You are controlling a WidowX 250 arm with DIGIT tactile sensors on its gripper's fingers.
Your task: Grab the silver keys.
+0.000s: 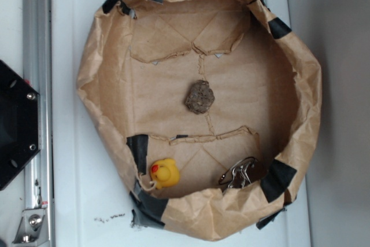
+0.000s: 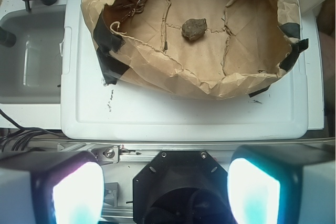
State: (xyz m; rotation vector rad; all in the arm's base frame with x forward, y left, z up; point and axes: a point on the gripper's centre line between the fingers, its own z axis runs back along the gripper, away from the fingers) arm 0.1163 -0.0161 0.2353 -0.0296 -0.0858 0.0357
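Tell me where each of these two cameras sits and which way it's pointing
Exterior: overhead, looking straight down into the paper bag tray; only a black robot base shows at left.
Wrist: on the arm, looking forward and down across the gripper, whose open fingers fill the bottom.
Shared: rock, silver keys, tray.

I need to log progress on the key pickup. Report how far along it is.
Nothing looks done yet. The silver keys lie untouched in a corner of the brown paper tray, apart from the yellow duck and the rock. In the wrist view, the gripper is open and empty, well back from the tray. Left: approach, descend over the keys, close and lift.
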